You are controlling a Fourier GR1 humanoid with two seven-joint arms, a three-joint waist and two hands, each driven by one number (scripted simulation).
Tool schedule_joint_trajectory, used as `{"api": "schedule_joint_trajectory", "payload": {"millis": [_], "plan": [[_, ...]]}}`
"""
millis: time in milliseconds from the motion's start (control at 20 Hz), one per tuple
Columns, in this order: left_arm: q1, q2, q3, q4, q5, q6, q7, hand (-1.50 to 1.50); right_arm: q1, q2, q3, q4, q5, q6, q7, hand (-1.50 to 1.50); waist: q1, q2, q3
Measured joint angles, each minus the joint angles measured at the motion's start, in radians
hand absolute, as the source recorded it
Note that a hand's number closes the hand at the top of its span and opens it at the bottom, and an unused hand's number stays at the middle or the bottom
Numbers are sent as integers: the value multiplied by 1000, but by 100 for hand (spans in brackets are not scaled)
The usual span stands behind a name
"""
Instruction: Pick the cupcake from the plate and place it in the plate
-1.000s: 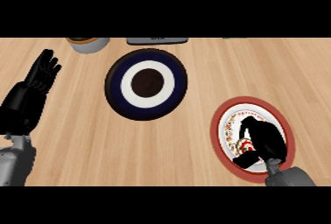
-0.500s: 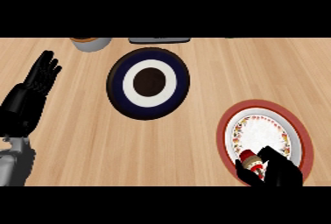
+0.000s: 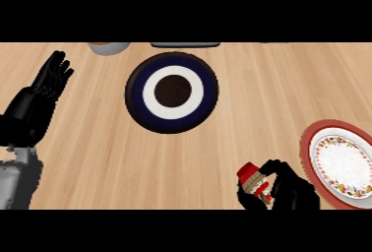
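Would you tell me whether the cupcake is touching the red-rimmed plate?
Apart: the head view shows bare counter between the cupcake, held in the right hand, and the red-rimmed plate.

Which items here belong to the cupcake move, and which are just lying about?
Job:
- cupcake, held in right hand
- red-rimmed plate, at right
- dark blue plate, centre

Lying about:
- bowl, top edge
- grey object, top edge
- left hand, resting open

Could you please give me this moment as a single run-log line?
right hand: shut on cupcake, off red-rimmed plate | dark blue plate: empty | left hand: open, resting at left edge
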Motion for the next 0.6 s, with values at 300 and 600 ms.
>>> {"api": "schedule_joint_trajectory", "payload": {"millis": [300, 600], "plan": [[16, -10, 0, -30, -2, -10, 11, 0, -176, 37, 115, -9, 48, 59, 102, 150, 14, 3, 0], [-33, -24, 1, 0, -19, -9, 23, 0, -467, 45, 129, 81, -22, 144, 227, 150, 17, 5, 1]]}}
